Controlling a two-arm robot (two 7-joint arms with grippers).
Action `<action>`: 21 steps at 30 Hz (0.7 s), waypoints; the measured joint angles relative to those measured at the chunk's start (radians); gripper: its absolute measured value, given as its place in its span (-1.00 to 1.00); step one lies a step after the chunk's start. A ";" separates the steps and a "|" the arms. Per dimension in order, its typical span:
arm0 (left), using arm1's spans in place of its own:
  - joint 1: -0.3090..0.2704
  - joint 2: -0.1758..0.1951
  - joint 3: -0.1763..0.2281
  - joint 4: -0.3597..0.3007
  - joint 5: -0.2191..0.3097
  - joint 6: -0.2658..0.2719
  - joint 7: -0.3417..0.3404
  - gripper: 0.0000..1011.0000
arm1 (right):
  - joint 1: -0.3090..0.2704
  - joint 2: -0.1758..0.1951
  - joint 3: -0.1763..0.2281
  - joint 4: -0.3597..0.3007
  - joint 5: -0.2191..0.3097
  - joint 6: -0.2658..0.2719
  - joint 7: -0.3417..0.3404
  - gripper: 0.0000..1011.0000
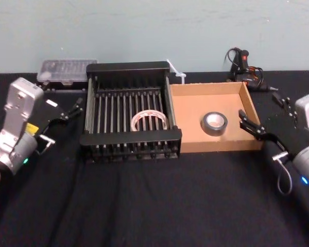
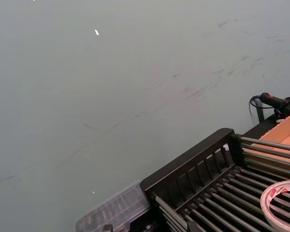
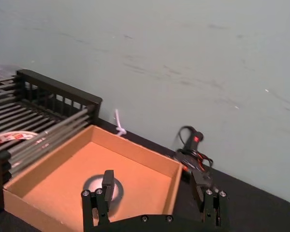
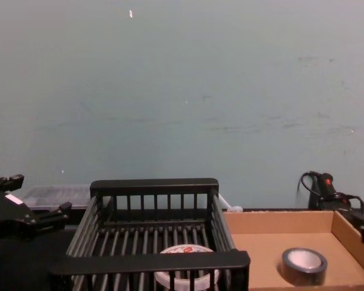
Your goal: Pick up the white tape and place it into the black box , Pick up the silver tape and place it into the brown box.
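Note:
The white tape lies flat on the slatted floor of the black box. In the brown box, right beside it, the silver tape lies flat. My right gripper hovers open at the brown box's right wall, pointing level toward the back, with nothing between its fingers. To the left of the black box, my left gripper is open and empty, clear of the crate.
A clear plastic case sits behind the black box at the back left. A black and red tool with cables lies behind the brown box. A white zip tie rests between them. Black cloth covers the table.

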 joint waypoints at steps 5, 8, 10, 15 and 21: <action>0.000 0.000 0.000 0.000 0.000 0.000 0.000 0.98 | -0.022 -0.014 0.019 -0.001 -0.005 -0.004 -0.014 0.98; 0.000 0.000 0.000 0.000 0.000 0.000 0.000 0.98 | -0.027 -0.019 0.027 -0.002 -0.004 -0.003 -0.014 0.98; 0.000 0.000 0.000 0.000 0.000 0.000 0.000 0.98 | -0.027 -0.019 0.027 -0.002 -0.004 -0.003 -0.014 0.98; 0.000 0.000 0.000 0.000 0.000 0.000 0.000 0.98 | -0.026 -0.018 0.024 -0.002 -0.004 -0.003 -0.014 0.98; 0.000 0.000 0.000 0.000 0.000 0.000 0.000 0.98 | -0.024 -0.016 0.022 -0.002 -0.004 -0.003 -0.014 0.98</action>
